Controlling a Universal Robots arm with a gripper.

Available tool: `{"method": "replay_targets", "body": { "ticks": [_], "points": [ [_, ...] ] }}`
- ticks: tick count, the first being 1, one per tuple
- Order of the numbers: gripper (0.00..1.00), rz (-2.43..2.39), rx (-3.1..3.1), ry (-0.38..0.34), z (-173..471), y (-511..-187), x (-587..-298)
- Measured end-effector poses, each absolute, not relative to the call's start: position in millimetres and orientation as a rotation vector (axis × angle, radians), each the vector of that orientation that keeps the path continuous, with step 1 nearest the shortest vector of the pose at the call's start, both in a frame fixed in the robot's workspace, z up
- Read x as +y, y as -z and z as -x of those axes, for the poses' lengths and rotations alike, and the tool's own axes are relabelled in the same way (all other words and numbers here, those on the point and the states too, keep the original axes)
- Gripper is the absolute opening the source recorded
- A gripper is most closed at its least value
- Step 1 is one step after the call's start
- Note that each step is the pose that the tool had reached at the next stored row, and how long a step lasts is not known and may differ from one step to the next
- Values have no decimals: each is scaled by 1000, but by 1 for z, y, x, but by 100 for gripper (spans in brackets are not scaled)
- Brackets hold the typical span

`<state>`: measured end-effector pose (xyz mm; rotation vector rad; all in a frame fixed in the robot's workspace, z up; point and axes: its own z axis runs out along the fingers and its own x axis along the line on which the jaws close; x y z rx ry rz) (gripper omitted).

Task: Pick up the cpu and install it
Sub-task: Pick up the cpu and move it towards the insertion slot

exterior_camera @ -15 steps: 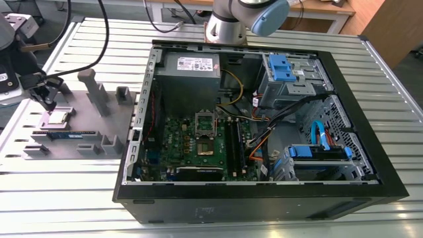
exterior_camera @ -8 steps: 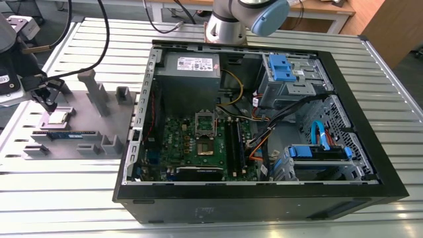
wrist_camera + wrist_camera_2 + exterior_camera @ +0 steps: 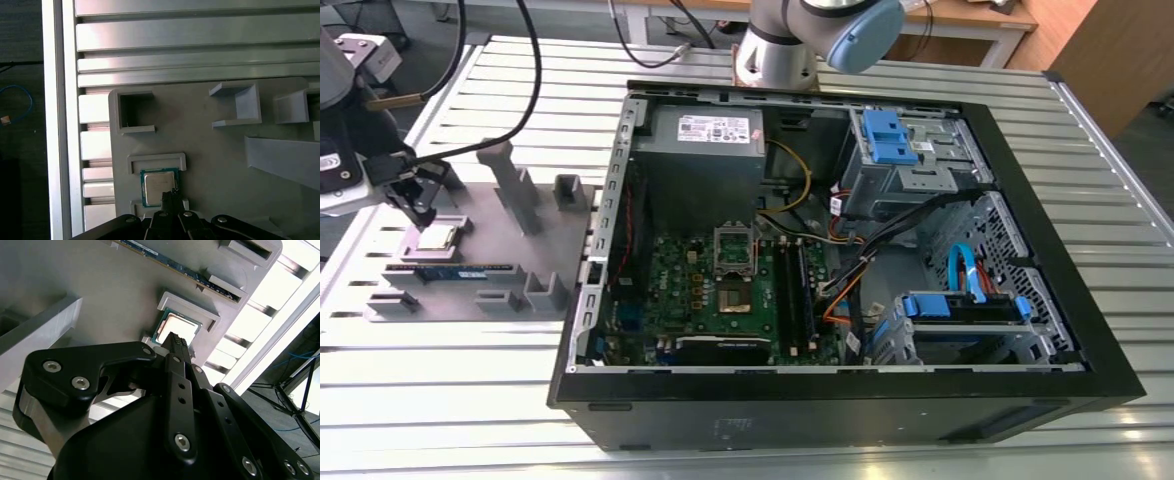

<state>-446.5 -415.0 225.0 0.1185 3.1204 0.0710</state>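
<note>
Over the gray fixture plate (image 3: 474, 225) at the exterior view's left, your gripper (image 3: 420, 212) hangs with its fingers drawn narrow, tips together, right at the one cpu (image 3: 438, 236), which lies flat in its holder. One memory stick (image 3: 454, 271) lies just beside it, and one open computer case (image 3: 827, 385) stands well apart.

Bench (image 3: 440, 400): slatted aluminium top, ribs run lengthwise, with a plain edge rail. Two items sit directly on it. Grey fixture plate (image 3: 487, 240) lies flat, right under the tool (image 3: 419, 216), near the bench edge. Open black PC case (image 3: 854, 415) lies on its side, just beside the plate, well clear of the tool.
</note>
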Motion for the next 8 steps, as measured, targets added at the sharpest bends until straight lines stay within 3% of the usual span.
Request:
{"method": "replay_targets", "body": {
  "ticks": [8],
  "points": [
    [11, -119, 3120, -71, 447, -223, -415]
  ]
}}
